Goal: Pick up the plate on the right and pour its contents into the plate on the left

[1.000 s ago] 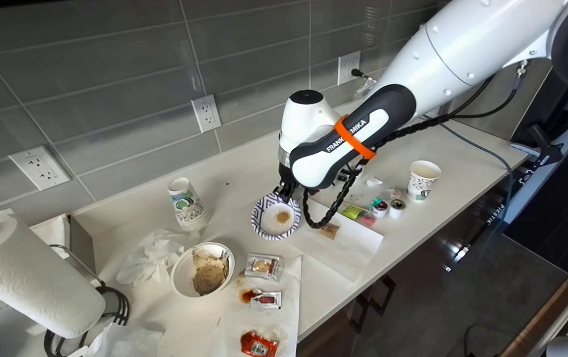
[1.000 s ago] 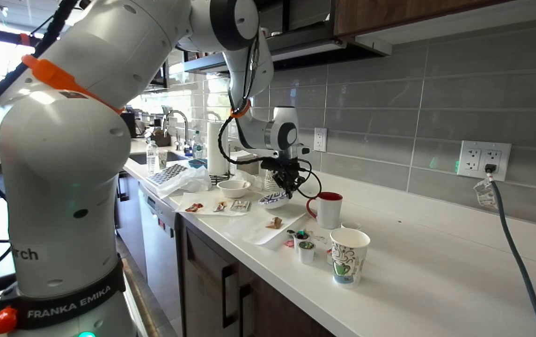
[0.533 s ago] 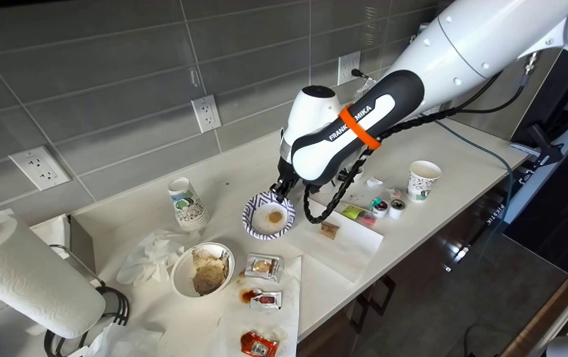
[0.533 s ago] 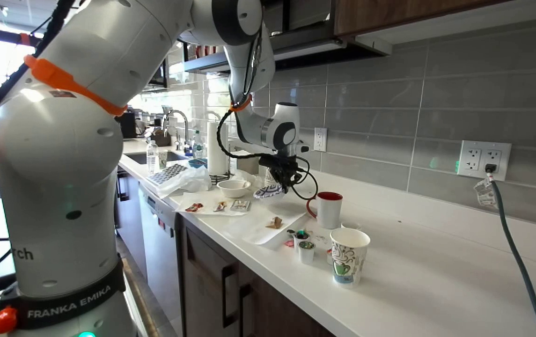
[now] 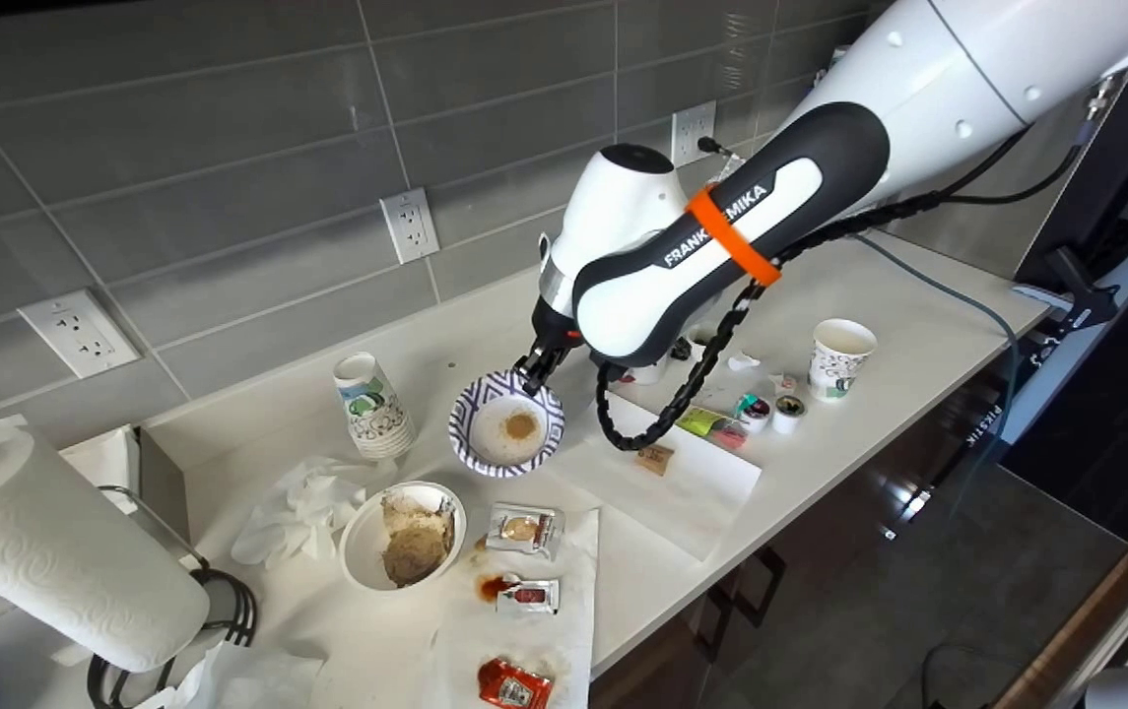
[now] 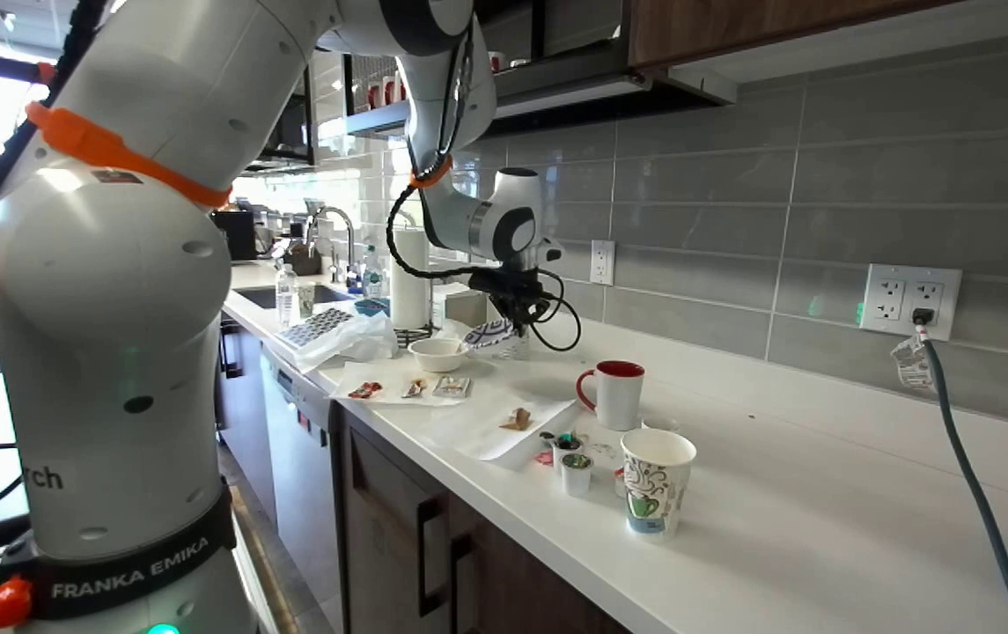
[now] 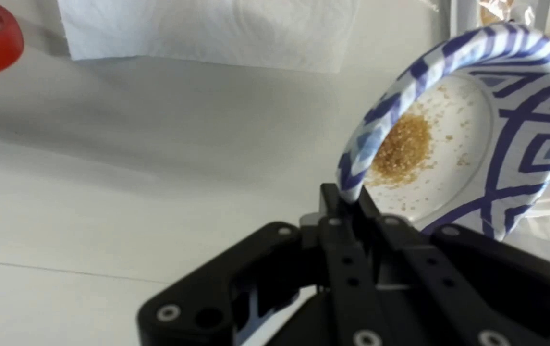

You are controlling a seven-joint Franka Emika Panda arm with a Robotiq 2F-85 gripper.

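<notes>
One patterned plate, purple on white: rim gripped by the claw, its jaws nearly together; body tilted, jutting to one side, above the bench, height hard to judge from here; brown granules inside; white bowl nearby

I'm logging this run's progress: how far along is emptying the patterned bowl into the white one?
Done: the gripper is shut on the rim of the patterned bowl, which looks raised off the counter.
In hand: the bowl is held tilted, brown granules lying inside.
Left: probably bringing it over the white bowl, then tipping the granules out.
</notes>
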